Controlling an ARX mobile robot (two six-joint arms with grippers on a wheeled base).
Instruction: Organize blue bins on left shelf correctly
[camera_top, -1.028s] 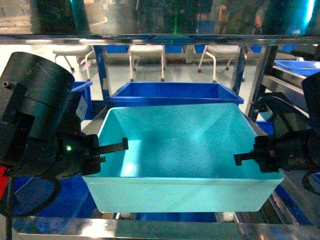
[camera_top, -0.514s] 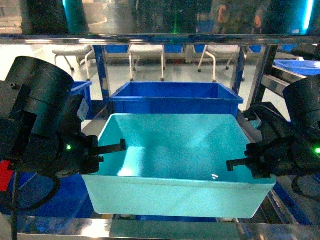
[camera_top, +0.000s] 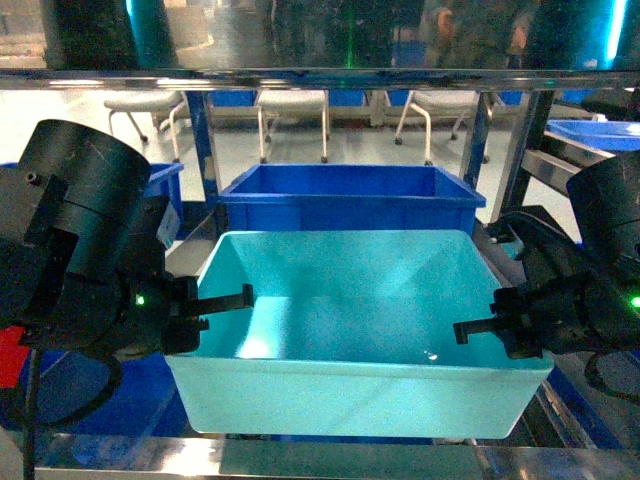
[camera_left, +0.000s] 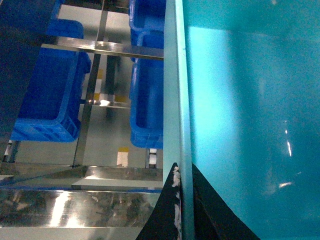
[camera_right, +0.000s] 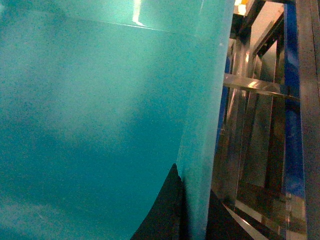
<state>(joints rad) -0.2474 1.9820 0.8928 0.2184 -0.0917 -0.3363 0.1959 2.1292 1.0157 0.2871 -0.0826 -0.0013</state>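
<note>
A large turquoise blue bin (camera_top: 360, 300) hangs level between two steel rails of the left shelf (camera_top: 320, 76), in the middle of the head view. My left gripper (camera_top: 218, 304) is shut on its left wall, one finger inside and one outside. The left wrist view shows the bin's rim (camera_left: 179, 90) pinched in the left gripper (camera_left: 184, 169). My right gripper (camera_top: 482, 328) is shut on the right wall. In the right wrist view that wall (camera_right: 205, 115) runs between the dark fingers of the right gripper (camera_right: 192, 181). The bin is empty.
A royal-blue bin (camera_top: 350, 192) sits right behind the turquoise one. Another blue bin (camera_top: 600, 130) lies on a rack at the right, and more royal-blue bins (camera_left: 50, 95) stand below at the left. The lower front rail (camera_top: 300, 456) runs under the bin. Chairs (camera_top: 290, 110) stand far behind.
Over the last second the bin has settled lower and more level, and my right gripper has shifted left with it. The left gripper has barely moved.
</note>
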